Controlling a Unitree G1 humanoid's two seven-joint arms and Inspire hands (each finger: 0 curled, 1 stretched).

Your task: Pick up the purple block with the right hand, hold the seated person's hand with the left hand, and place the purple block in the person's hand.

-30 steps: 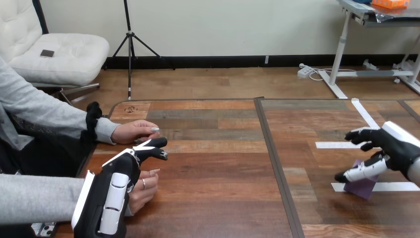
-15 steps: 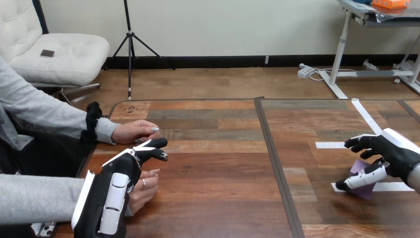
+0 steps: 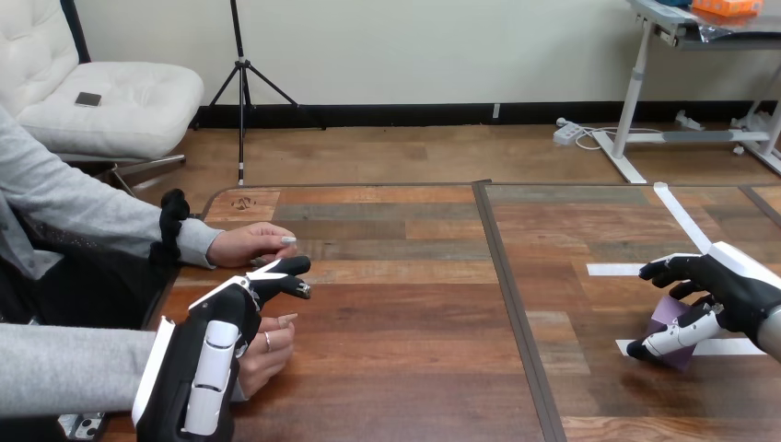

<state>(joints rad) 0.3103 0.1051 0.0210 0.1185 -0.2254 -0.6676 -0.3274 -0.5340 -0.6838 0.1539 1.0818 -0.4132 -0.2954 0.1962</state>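
Head view: right hand at the counter's right side, fingers and thumb curled round the purple block — block low, at a white tape strip. Left hand at near left, fingers loosely extended, holding nothing, lying over the person's nearer hand — no grip seen. The person's farther hand rests loosely curled just beyond.

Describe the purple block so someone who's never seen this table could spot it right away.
On the wooden table, look at the right half, past the dark seam, where strips of white tape are stuck down. The purple block sits at the nearer strip, partly covered by the robot's right hand. It is the only purple thing on the table.
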